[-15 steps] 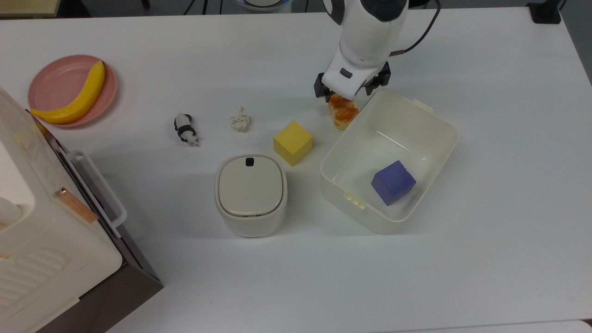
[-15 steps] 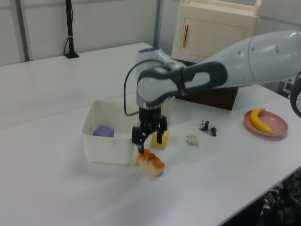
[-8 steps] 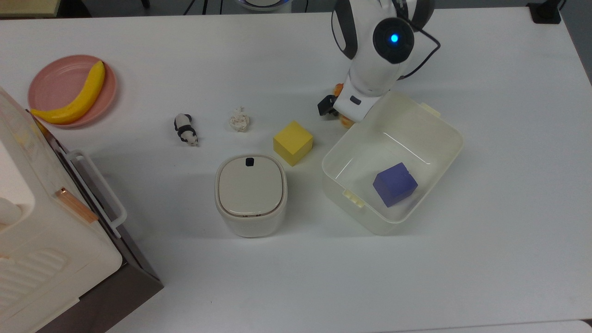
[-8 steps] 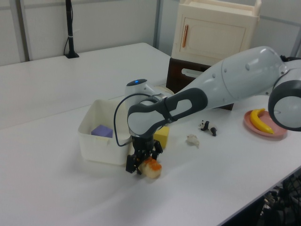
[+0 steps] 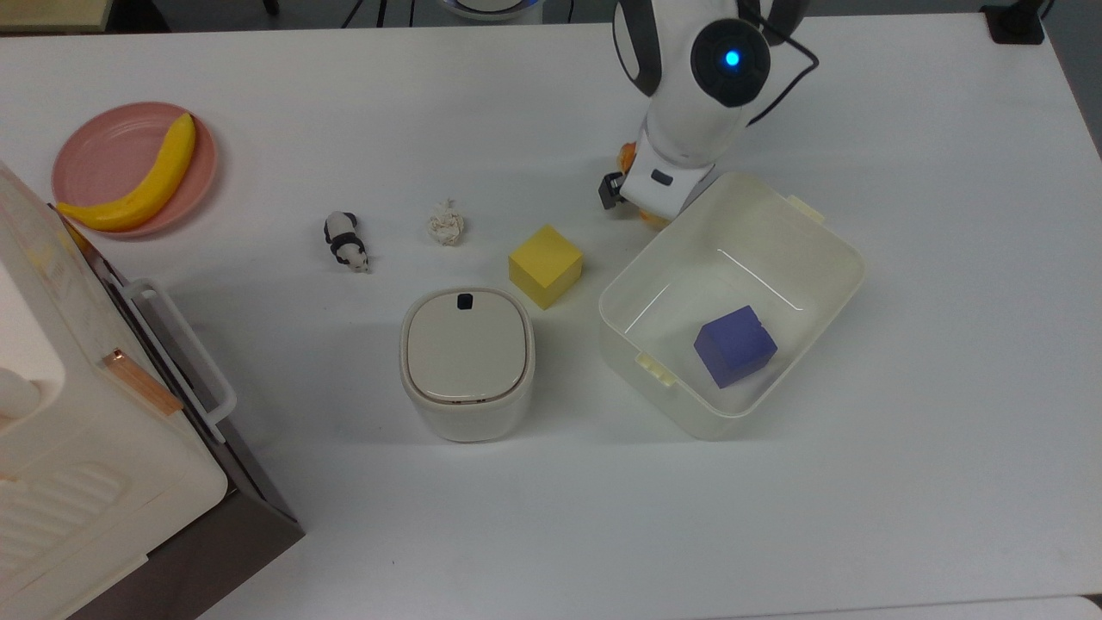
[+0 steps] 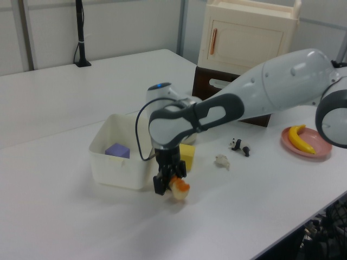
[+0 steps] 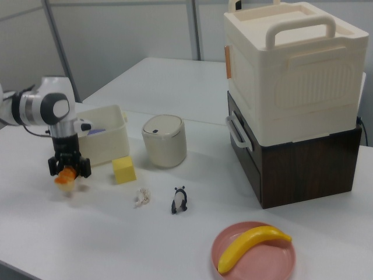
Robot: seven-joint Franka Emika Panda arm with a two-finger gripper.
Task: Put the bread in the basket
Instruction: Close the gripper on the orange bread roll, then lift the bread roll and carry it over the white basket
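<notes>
Nearest in the right view, a pink plate (image 7: 254, 255) carries a yellow banana (image 7: 252, 246). Beyond it stand a toy panda (image 7: 179, 200) and a crumpled paper scrap (image 7: 141, 198); farther on sit a yellow cube (image 7: 123, 170) and a lidded cream bin (image 7: 164, 140).

At about 9 o'clock from the cube in the right view, the gripper (image 7: 69, 165) points downward with its fingers closed narrowly on the bread (image 7: 65, 175) — the orange loaf is clamped between them, low over the white table (image 7: 192, 239); whether it touches the surface cannot be told.

In the left view the gripper (image 6: 168, 179) holds the bread (image 6: 179, 188) just outside the basket (image 6: 116, 161), near the basket's wall, with the cube (image 6: 187, 156) behind it.

In the top view the bread (image 5: 627, 158) peeks out on either side of the gripper (image 5: 641, 191), at roughly 10 o'clock from the basket (image 5: 828, 269) — outside its rim. A blue cube (image 5: 734, 345) lies inside the basket.

On the right side of the right view, a cream cabinet (image 7: 294, 70) rests on a dark brown base (image 7: 303, 169).
</notes>
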